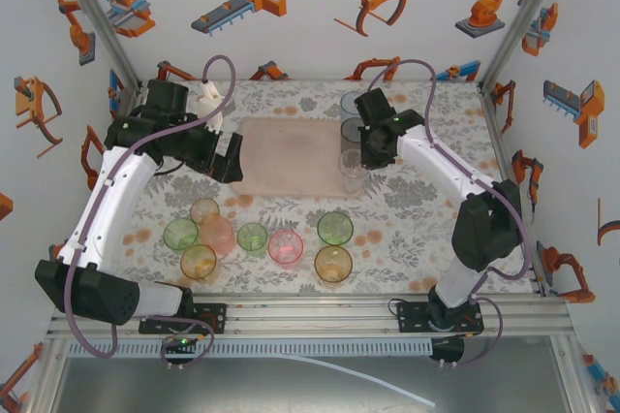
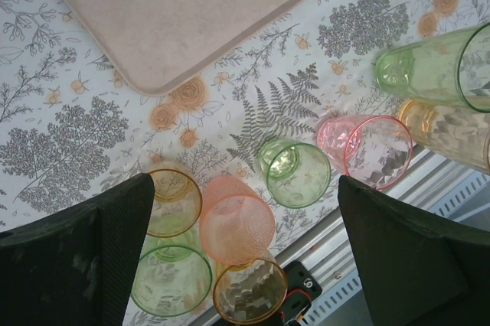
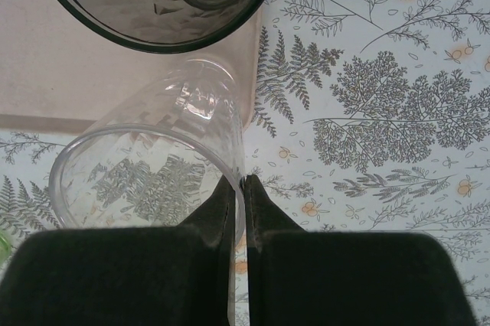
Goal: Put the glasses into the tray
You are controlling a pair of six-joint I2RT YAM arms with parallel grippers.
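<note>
Right gripper: we see the right gripper (image 3: 239, 192) clenched thin on the rim wall of the clear glass (image 3: 153, 165), and the wall runs straight up between the two pads.
Clear glass: it stands upright right at the fingertips. Its base is on the tray (image 3: 53, 73), tucked into the corner, which we read as just inside the low rim.
Left gripper: the left gripper (image 2: 246, 203) is spread wide and holds nothing. It hovers over the tray's left edge.
Done: we count three along the tray's edge by the right gripper: the clear one in its grip, the grey glass (image 1: 351, 132) just beyond its fingers, and the bluish glass (image 1: 350, 103) beyond that. We cannot tell whether that farthest one sits inside the rim.
Left: eight of the glasses (image 1: 252, 237) are loose on the floral tabletop (image 1: 407, 200), clustered in front of the tray. The clear one is not yet let go. We judge the task well short of halfway.
Right wrist view: it gives us the pinch and the base on the tray corner, which also shows from above.
Top view: it gives the full count.
Left wrist view: it shows the open jaws, with bare tray ahead of them.
</note>
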